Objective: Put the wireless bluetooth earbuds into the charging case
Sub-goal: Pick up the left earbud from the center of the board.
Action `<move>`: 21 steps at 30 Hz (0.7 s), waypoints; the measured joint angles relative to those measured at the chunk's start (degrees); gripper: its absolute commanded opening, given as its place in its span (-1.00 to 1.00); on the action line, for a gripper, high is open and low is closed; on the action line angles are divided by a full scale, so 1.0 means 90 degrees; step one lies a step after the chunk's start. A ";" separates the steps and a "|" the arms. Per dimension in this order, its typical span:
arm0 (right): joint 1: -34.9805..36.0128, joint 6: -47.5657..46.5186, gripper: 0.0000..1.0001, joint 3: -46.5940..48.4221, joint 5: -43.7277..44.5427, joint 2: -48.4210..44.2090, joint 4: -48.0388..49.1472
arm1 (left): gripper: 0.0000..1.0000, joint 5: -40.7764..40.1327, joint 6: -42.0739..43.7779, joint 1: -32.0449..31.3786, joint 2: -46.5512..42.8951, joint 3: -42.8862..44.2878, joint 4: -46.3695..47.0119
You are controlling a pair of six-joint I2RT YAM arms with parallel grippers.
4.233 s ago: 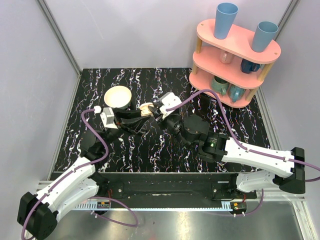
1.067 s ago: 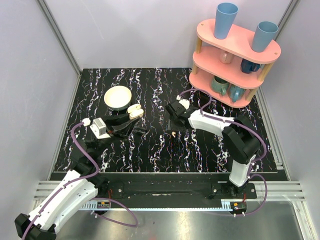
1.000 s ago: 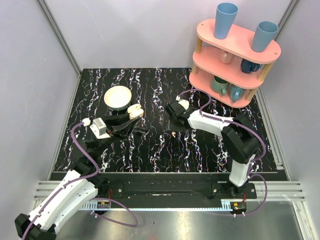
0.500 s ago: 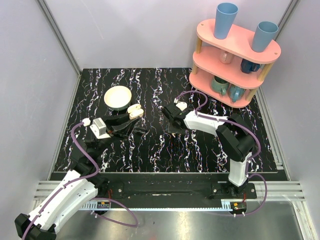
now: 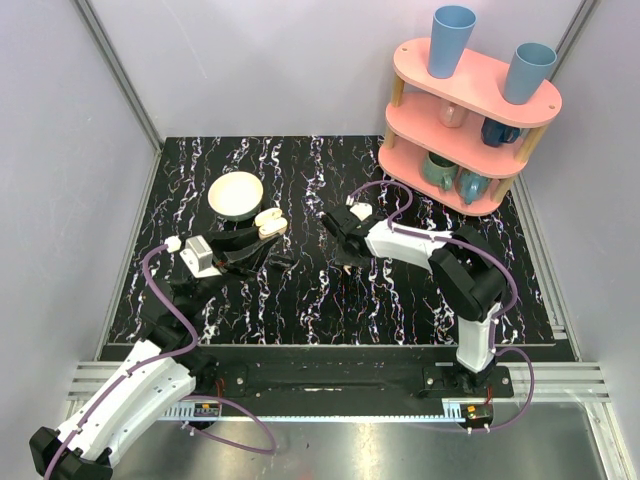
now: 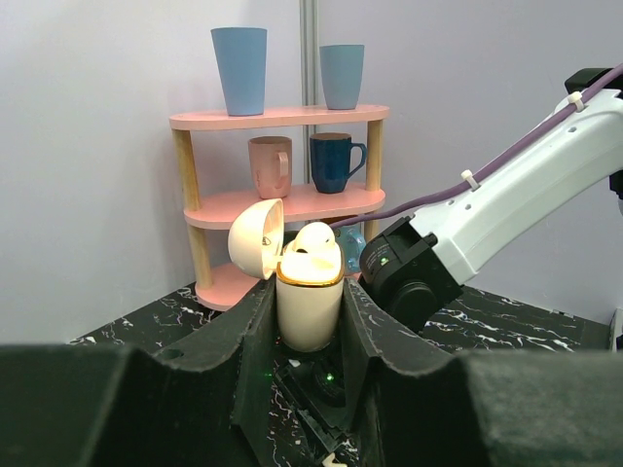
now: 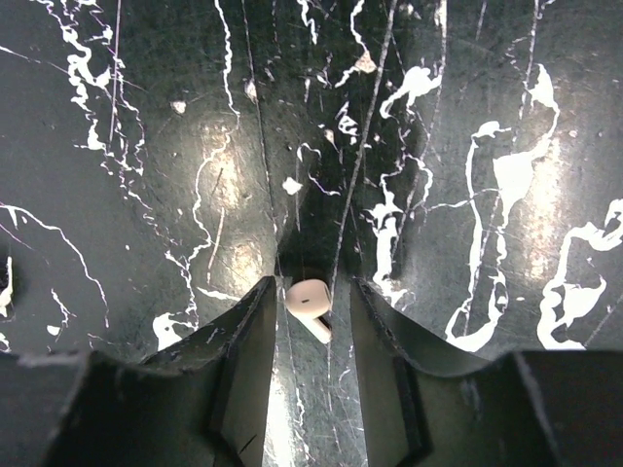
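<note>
The marbled table [image 5: 300, 310] is carrying a pink shelf [image 5: 470, 110] far right of the bowl [image 5: 236, 195]. In the left wrist view the case is blocking part of the shelf's bottom tier, so the cups [image 6: 292, 165] there are showing only partly. The right arm [image 5: 430, 245] is reaching down to the table right of the bowl. Just beside the bowl, on its near-right, the left gripper [image 6: 310, 292] is clenching the case [image 5: 268, 222] upright, lid [image 6: 255, 238] standing open, fingers covering its base. An earbud [image 6: 316, 238] is sitting in the case top. The right gripper [image 7: 311, 287] is straddling the other earbud [image 7: 309, 304] on the table, jaws apart with slim gaps, gripping nothing. From above, that earbud is hard to make out.
</note>
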 measured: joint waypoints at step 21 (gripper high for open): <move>0.0010 -0.0114 -0.28 0.0078 -0.0107 0.0155 0.0000 | -1.00 -0.0002 0.0000 0.0000 0.0002 0.0000 0.0000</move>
